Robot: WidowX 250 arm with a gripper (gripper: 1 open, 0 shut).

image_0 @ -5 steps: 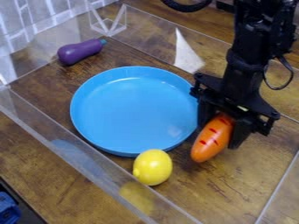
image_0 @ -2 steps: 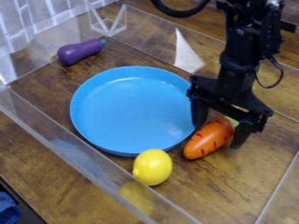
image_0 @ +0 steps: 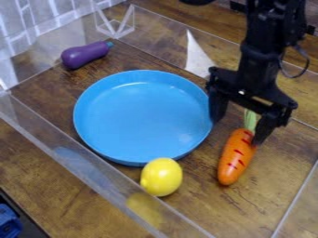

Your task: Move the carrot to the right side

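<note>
The orange carrot (image_0: 233, 156) lies on the wooden table to the right of the blue plate (image_0: 139, 115), its green top (image_0: 250, 121) pointing away from the camera. My black gripper (image_0: 247, 119) hovers just above the leafy end, open, with one finger on each side and nothing held.
A yellow lemon (image_0: 161, 176) sits at the plate's front edge. A purple eggplant (image_0: 86, 53) lies at the back left. Clear plastic walls (image_0: 74, 163) fence the table's front, left and back. Bare wood shows right of the carrot.
The gripper opened and let go of the carrot, then rose and moved back. The carrot dropped flat onto the table, slightly further right.
</note>
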